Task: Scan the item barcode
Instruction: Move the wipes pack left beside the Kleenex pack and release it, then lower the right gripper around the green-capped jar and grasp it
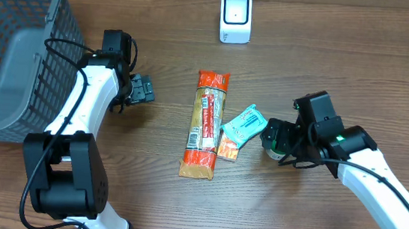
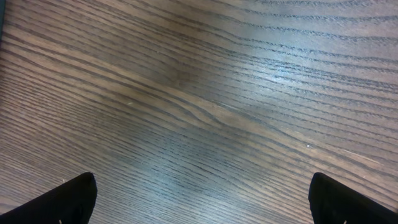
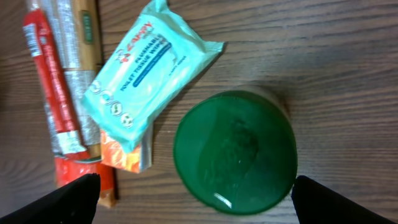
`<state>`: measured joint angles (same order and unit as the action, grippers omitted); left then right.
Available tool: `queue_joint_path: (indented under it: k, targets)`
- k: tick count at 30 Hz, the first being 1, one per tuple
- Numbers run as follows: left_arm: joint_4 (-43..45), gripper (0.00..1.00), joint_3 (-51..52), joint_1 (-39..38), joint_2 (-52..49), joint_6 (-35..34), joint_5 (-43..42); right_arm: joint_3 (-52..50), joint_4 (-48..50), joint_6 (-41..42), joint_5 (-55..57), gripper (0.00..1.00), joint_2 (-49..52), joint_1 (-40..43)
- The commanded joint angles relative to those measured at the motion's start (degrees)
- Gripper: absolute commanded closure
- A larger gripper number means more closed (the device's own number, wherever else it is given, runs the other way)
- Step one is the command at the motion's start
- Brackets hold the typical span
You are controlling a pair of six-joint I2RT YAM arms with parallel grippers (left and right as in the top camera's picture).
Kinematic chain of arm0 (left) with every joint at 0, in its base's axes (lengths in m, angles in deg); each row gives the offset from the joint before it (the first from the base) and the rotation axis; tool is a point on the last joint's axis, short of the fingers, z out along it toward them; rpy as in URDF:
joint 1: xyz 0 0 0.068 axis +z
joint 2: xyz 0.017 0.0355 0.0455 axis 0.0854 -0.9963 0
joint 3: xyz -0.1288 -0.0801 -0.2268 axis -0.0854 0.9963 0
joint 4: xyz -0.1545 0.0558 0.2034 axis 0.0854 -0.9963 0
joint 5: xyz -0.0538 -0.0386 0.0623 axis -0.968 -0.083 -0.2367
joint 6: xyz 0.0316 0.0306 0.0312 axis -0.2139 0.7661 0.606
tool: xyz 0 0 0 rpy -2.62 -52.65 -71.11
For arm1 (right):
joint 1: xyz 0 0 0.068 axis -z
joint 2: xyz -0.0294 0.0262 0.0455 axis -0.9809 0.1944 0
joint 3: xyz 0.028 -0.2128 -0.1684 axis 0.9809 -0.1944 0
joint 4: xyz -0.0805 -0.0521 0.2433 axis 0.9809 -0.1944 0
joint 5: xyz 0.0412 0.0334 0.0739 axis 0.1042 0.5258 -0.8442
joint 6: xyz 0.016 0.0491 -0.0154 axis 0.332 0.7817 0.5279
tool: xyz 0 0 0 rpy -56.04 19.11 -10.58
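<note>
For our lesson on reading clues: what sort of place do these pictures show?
Probably a mock shop checkout on a table: a basket, a small white scanner, and packaged goods such as wipes and a snack pack.

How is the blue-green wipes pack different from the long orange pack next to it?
The wipes pack is teal and short; the long orange pack is much longer, with a red stripe. The wipes pack lies tilted, partly on a small orange packet; the long orange pack lies flat on the table. Both are soft plastic wrappers.

Green lid point(image 3: 235, 152), teal wipes pack point(image 3: 146, 74), orange wrapper point(image 1: 205, 126), brown wood-grain table point(image 1: 330, 59)
</note>
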<state>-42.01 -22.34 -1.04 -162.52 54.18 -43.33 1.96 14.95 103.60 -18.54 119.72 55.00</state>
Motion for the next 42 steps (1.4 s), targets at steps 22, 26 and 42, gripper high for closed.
queue_joint_path:
  k: [22, 26, 42]
  targets:
    - [0.1, 0.00, 0.2, 0.3, 0.2, 0.2, -0.6, -0.1, -7.8, -5.0, 16.8, 0.03, 4.8, -0.2]
    - [0.1, 0.00, 0.2, 0.3, 0.2, 0.2, -0.6, -0.1, -7.8, -5.0, 16.8, 0.00, 4.7, -0.2]
    - [0.1, 0.00, 0.2, 0.3, 0.2, 0.2, -0.6, -0.2, -2.1, -7.8, 15.6, 0.11, 4.9, -0.2]
